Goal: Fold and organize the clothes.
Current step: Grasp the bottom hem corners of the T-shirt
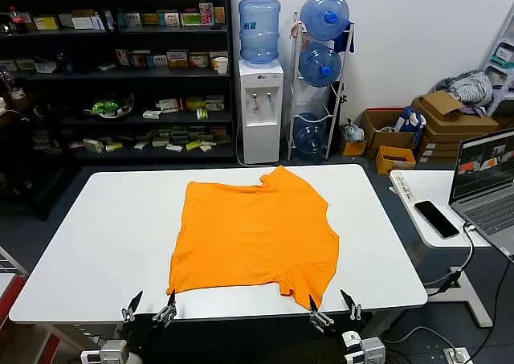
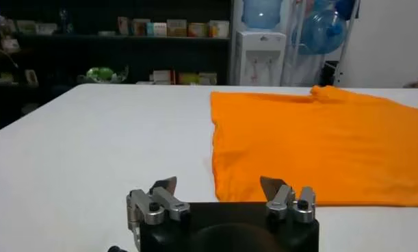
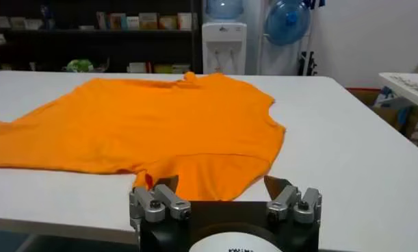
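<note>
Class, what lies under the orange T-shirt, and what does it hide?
The orange T-shirt lies flat on the white table. Only tabletop shows around it; whatever sits beneath the cloth, including its underside, is covered.

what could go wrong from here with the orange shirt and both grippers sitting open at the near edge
1. The T-shirt lies skewed, with its near side a little back from the table edge, so a pinch could catch the tabletop or miss the cloth.
2. The left gripper sits at the shirt's corner and the right gripper by a rumpled sleeve; uneven grabs may fold it crooked.
</note>
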Robot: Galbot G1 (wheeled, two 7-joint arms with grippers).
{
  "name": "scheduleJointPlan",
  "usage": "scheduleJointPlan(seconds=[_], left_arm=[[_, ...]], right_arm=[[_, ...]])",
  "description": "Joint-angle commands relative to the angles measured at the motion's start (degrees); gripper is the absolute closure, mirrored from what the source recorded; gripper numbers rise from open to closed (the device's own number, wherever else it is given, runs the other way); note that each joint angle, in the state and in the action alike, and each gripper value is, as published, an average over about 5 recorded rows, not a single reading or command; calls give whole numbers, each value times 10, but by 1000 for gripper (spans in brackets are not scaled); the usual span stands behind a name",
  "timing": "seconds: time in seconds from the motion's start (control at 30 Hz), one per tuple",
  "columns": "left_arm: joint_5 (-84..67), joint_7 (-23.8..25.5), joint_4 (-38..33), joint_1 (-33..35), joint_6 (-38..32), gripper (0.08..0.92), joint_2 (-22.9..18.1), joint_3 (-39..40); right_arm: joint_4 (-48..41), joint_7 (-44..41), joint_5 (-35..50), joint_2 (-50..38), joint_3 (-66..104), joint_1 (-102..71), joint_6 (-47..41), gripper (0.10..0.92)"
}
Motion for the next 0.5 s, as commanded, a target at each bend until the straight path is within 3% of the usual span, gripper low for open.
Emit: scheduleJointPlan(seconds=[0.03, 0.27, 0.5], left_arm=[[-8, 12, 63, -65, 0, 177, -6, 23], [-1, 22, 151, -125, -4, 177, -26, 33], [12, 16, 180, -120, -18, 227, -25, 35]], right_arm=[[-63, 2, -12, 9, -15, 63, 7, 203], [-138, 3, -46, 30, -34, 102, 22, 213], [-157, 0, -68, 32, -40, 92, 41, 381]])
